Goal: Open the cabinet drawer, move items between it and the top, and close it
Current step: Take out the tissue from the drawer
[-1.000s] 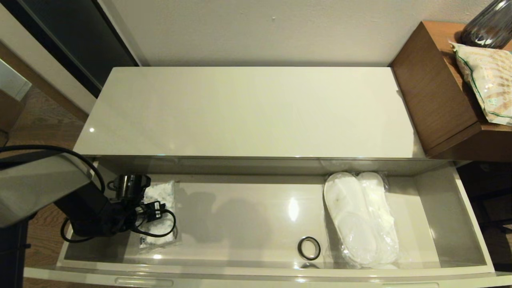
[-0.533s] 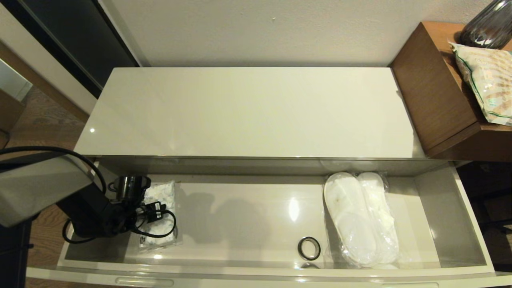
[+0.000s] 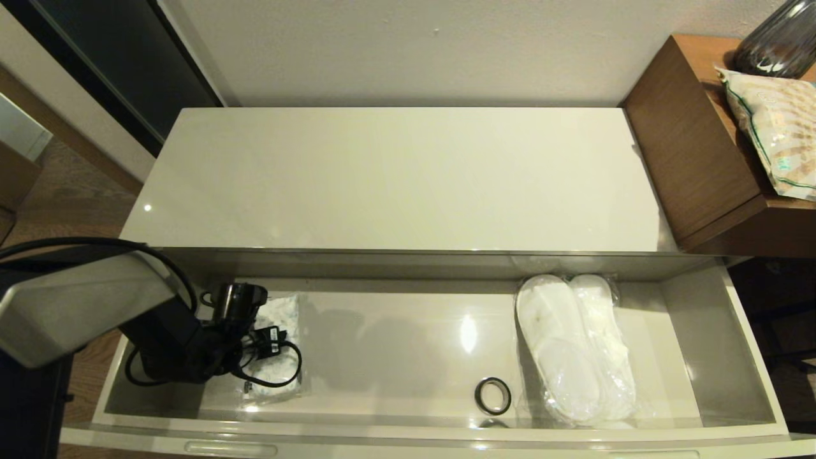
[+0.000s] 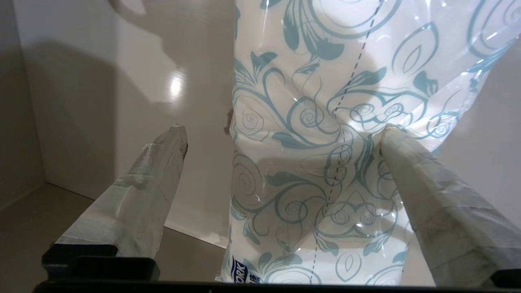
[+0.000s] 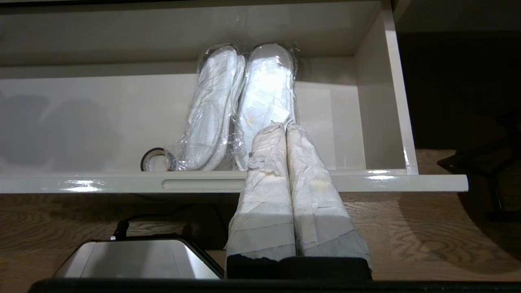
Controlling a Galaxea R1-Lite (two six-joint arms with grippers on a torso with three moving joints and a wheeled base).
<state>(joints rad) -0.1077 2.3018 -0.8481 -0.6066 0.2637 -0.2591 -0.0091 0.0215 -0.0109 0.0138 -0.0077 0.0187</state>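
The cabinet drawer (image 3: 395, 344) stands pulled out below the cream-white top (image 3: 395, 178), which is bare. At the drawer's left end lies the white pack with blue-green print (image 3: 280, 319). My left arm (image 3: 191, 344) reaches down over it. In the left wrist view my left gripper (image 4: 285, 134) is open just above the pack (image 4: 309, 162): one finger is over the pack's edge, the other beside it over the drawer floor. The wrapped slippers (image 3: 574, 344) lie at the drawer's right end. My right gripper (image 5: 283, 128) is shut and empty, low in front of the drawer.
A small black ring (image 3: 492, 395) lies on the drawer floor just left of the slippers. The brown wooden box (image 3: 688, 146) stands to the right of the top, carrying a snack bag (image 3: 774, 127) and a dark vase (image 3: 778, 44).
My left arm has shifted to the right inside the drawer, and the printed pack has slid to the right with it. The slippers and ring have not moved.
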